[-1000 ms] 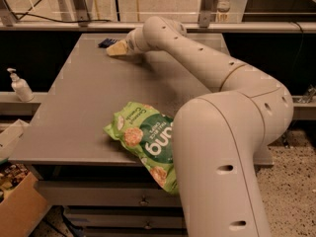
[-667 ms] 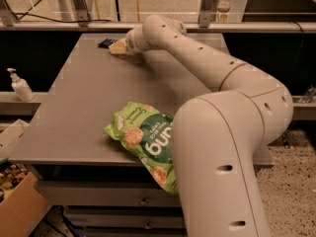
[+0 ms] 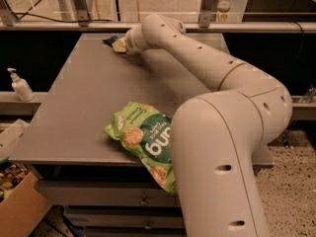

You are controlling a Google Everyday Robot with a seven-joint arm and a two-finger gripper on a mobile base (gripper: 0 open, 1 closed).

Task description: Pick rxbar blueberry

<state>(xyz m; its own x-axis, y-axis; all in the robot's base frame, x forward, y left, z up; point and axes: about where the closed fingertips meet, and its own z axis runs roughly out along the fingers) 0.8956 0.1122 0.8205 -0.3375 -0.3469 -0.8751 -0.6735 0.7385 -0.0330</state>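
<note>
The rxbar blueberry (image 3: 109, 39) is a small dark blue bar at the far edge of the grey table (image 3: 89, 98), left of middle. My gripper (image 3: 118, 45) is at the far end of the outstretched arm, right against the bar's right end and partly covering it. I cannot see whether the bar is in its grasp or lying on the table. The green "dang" chip bag (image 3: 145, 142) lies at the table's near edge, partly behind my arm's big near link.
A white pump bottle (image 3: 20, 85) stands on a ledge left of the table. A cardboard box (image 3: 19, 206) sits on the floor at the lower left. Metal rails and posts (image 3: 79, 4) run behind the table's far edge. Drawers (image 3: 113, 199) sit under the table.
The gripper end and the blue bar beside it have shifted very slightly up and to the right. The green bag has not moved.
</note>
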